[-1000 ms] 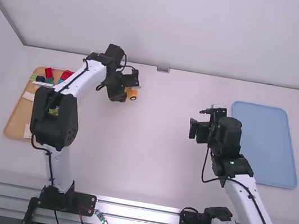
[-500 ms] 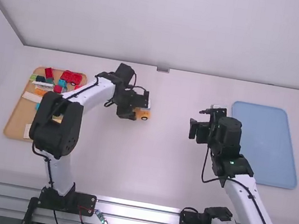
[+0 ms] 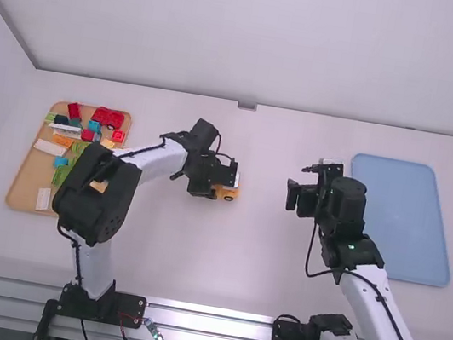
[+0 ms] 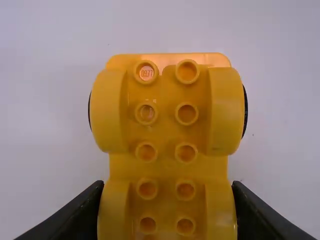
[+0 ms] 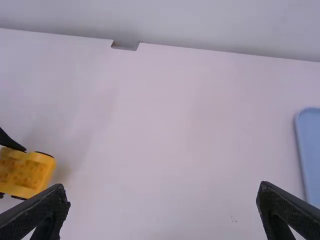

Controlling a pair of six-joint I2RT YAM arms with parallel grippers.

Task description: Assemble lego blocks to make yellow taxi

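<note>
Yellow car base (image 3: 229, 194), partly hidden

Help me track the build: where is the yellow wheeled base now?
The yellow wheeled base is in the left hand; in the high view it is mid-table, right of the wooden tray.

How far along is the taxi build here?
Early: the yellow car base is away from the wooden tray, but its visible studs are bare. The left gripper holds it. Stacking the taxi's body remains, probably using loose blocks in the tray.
</note>
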